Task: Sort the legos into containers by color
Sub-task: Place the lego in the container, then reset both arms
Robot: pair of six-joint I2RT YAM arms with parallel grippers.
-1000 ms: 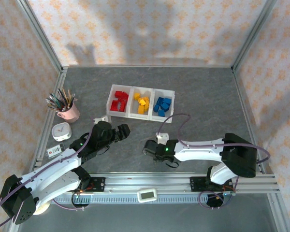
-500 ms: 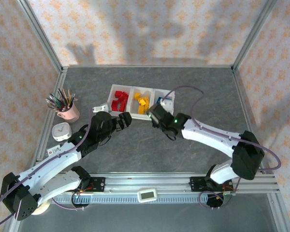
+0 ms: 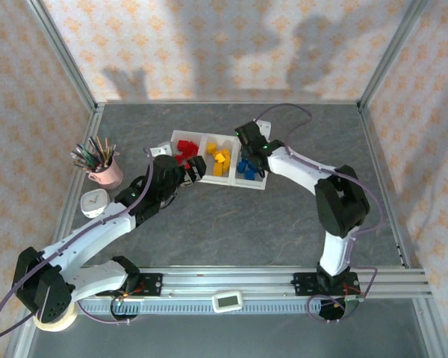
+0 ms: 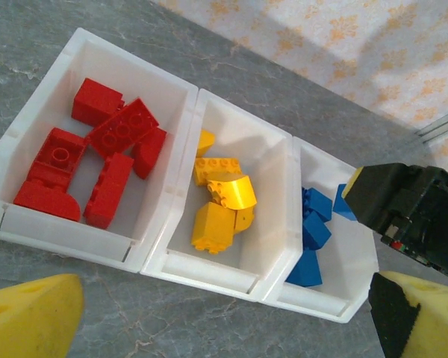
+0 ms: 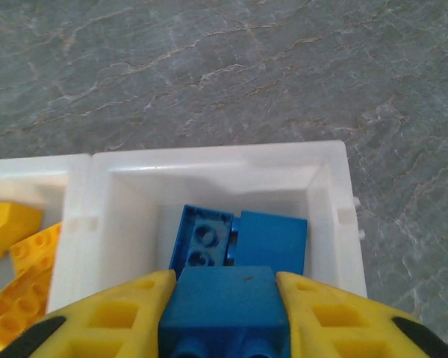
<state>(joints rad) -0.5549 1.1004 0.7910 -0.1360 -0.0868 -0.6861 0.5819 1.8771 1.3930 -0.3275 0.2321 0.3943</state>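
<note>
- The surface is a dark grey sheet with a marbled stone look. It is boxed in by aluminium frame posts.
- Panels of pale wallpaper with an orange floral print stand behind the posts. The back panel carries soft shadows of the arms.
- A grooved metal rail runs along the near edge and holds both arm bases.
- The white three-compartment tray lies towards the back middle of the surface.
- Its left compartment holds the red bricks, the middle one the yellow bricks, and the right one the blue bricks.
- I see no loose bricks on the grey sheet around the tray.
- The right gripper hangs over the right compartment. Its yellow jaws are clamped on a blue brick from both sides, above the blue ones lying in that compartment.
- The left gripper hovers just in front of the tray on the red side. Its jaws are spread wide and hold nothing.
- A pink cup of pencils stands near the left edge, well apart from the tray.
- A small white clock lies just in front of the cup.
</note>
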